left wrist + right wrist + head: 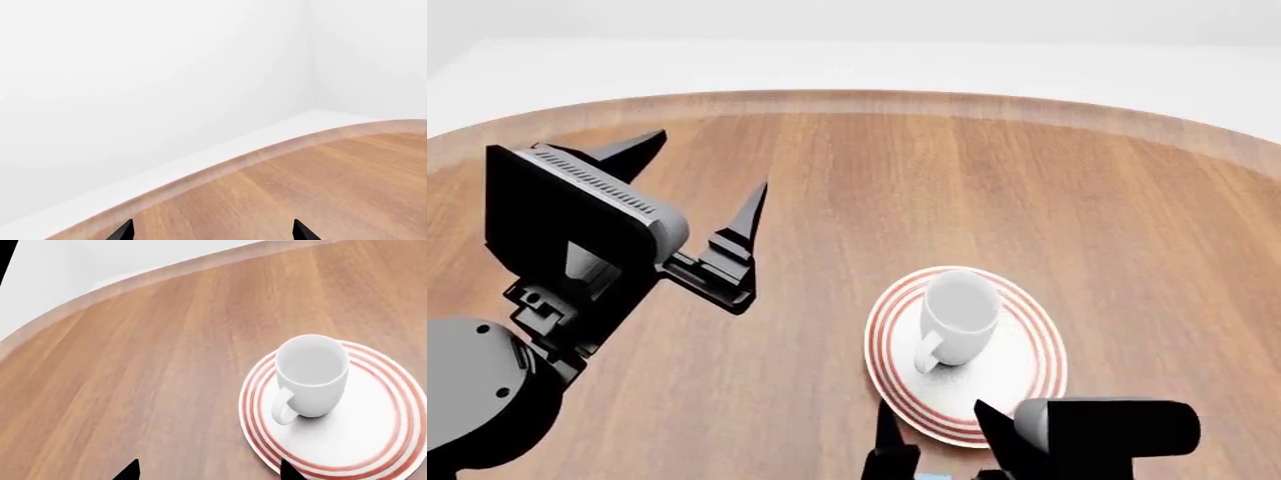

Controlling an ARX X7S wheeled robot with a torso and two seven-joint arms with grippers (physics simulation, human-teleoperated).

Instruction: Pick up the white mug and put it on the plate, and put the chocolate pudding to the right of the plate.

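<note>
Landmark: plate. Nearest, at head view's lower edge just in front of plate: right end effector, fingers apart, nothing visibly clamped; sliver of blue between them, too small to identify. On plate: white mug, upright, handle toward robot. Left of plate, well apart, raised over wooden table: left end effector, fingers spread, empty. Chocolate pudding not identifiable.

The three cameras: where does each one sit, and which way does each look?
Head view: high, looking down at the wooden table; both grippers show.
Left wrist view: low by the open left gripper, facing bare table edge and white wall.
Right wrist view: above the glossy white mug on the red-ringed plate, shared with the head view.
</note>
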